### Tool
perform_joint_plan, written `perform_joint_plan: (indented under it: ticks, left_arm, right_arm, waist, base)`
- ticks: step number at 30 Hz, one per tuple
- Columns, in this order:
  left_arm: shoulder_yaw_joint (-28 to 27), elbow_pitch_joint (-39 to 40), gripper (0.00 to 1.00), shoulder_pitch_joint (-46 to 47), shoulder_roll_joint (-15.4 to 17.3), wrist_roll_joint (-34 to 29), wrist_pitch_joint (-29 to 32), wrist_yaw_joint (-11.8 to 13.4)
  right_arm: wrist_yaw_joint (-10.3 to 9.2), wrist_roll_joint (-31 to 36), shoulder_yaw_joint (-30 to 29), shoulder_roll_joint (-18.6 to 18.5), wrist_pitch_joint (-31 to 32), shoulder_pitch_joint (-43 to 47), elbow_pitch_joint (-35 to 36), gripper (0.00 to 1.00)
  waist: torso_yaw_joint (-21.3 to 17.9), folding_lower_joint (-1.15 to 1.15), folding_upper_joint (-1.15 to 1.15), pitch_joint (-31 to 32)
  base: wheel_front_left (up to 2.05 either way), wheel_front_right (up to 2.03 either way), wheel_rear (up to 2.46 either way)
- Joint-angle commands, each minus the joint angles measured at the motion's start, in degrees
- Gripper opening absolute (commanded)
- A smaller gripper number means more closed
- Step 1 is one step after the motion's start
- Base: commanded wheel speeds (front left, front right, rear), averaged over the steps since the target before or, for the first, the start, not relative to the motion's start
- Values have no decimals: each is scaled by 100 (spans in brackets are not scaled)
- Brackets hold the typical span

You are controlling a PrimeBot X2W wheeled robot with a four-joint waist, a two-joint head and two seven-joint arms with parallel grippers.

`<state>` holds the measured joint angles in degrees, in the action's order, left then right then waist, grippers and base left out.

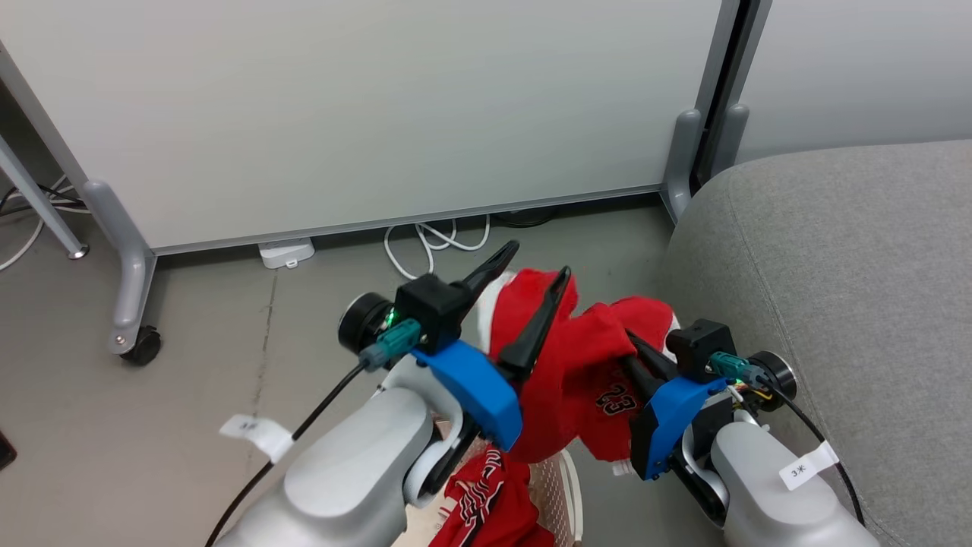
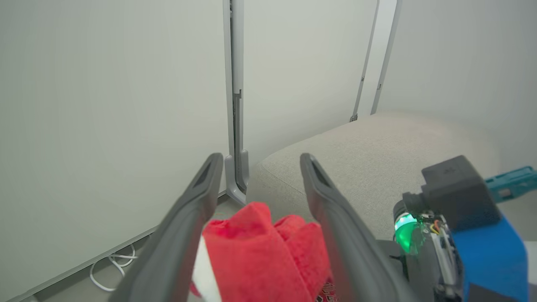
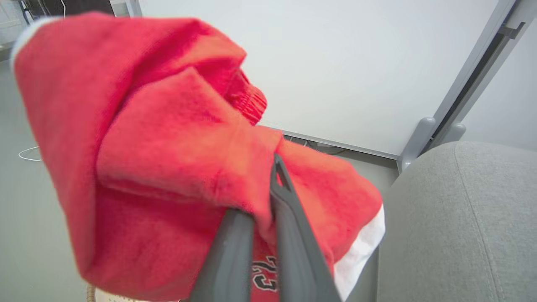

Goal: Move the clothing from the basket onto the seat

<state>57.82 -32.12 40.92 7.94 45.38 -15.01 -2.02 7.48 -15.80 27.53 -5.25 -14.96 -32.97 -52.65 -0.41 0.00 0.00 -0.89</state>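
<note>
Jaws of left gripper (image 1: 541,260) spread wide, red number-23 garment (image 1: 585,372) draped loose between its fingers (image 1: 535,330), hanging above basket (image 1: 568,486). Beside it, right gripper (image 1: 634,351) pinched tight on same cloth. Risk: fabric snags on left fingers during swing to sofa (image 1: 835,251), tugs free, drops short.

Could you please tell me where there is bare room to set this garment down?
The grey sofa, right of the right pincer gripping the red garment, is bare. The floor between the left pincer and the partition's caster leg is free. Crowded: the basket, holding another garment, and the white cables.
</note>
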Motion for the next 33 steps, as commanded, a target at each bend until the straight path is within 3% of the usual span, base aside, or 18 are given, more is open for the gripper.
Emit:
perform_joint_plan:
  ticks: [1,6,13,23,33]
  left_arm:
    - [-262,234,100,-388,140,-279,-22,74]
    - [-926,841,100,-1169,375,-932,-24,117]
    - [-1912,1539,100,-2328,543,-1671,-24,-8]
    - [-3421,2197,100,-3839,253,-2369,-26,-299]
    - [-3987,2250,100,-4014,-40,-2794,-26,-514]
  right_arm:
    - [3,13,-26,-43,-32,34,70,0]
    - [3,42,-17,-47,-34,88,174,0]
    - [3,51,11,-50,-33,170,309,0]
    - [3,-37,-10,-51,-34,306,553,0]
    - [3,-19,-114,0,-34,407,982,0]
  waist:
    - [-25,0,0,-12]
    - [-147,0,0,-26]
    - [-388,0,0,-33]
    - [-750,0,0,-52]
    - [-1220,0,0,-190]
  base:
    - [0,0,0]
    - [0,0,0]
    - [0,0,0]
    - [0,0,0]
    - [0,0,0]
